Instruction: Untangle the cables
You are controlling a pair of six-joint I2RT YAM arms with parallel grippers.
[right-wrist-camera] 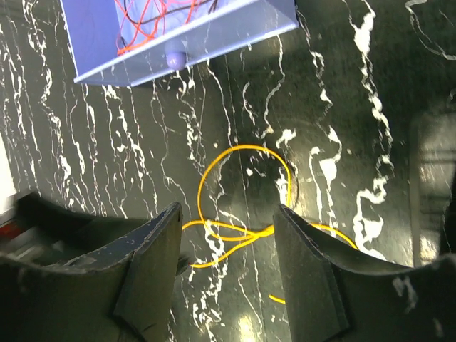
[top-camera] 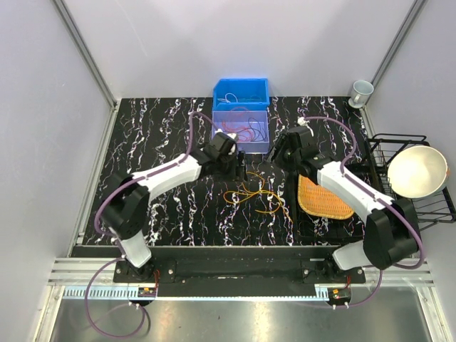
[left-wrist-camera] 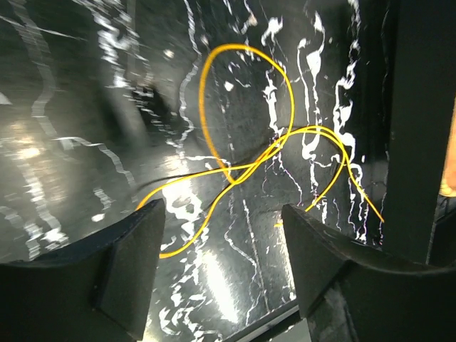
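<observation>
Nearest the lens, left: dark fingers (left-wrist-camera: pixel 107 271) fill the foot of the left wrist view, set apart with nothing between them. I record my left gripper (left-wrist-camera: pixel 222 208) as open and empty.
Nearest the lens, right: the same, with the yellow loop and tabletop seen through the gap. My right gripper (right-wrist-camera: pixel 228 214) is open and empty.
Task cables (top-camera: pixel 256 194): a loose orange-and-yellow tangle on the marbled table (top-camera: pixel 164 121), between my two hands and just left of the woven mat (top-camera: pixel 324 199).
Other strands: some, red among them, lie in the purple bin (top-camera: pixel 241 127) behind, and the blue bin (top-camera: pixel 241 91) stands beyond it.
Step in hand: approach, in my judgement. Both hands hang over the tangle and no strand is taken yet.
Next move: lower one hand onto a single strand clear of the crossing and close on that alone. Then draw it off while the other hand steadies the rest. Wire this thin may slip from a loose pinch.
Top view alone: the whole layout, with both arms, bins and mat.
Left wrist alone: the yellow loop (left-wrist-camera: pixel 299 131) and its crossing, close ahead of my fingertips.
Right wrist alone: that loop together with the bin's near wall and the red wire inside it.
</observation>
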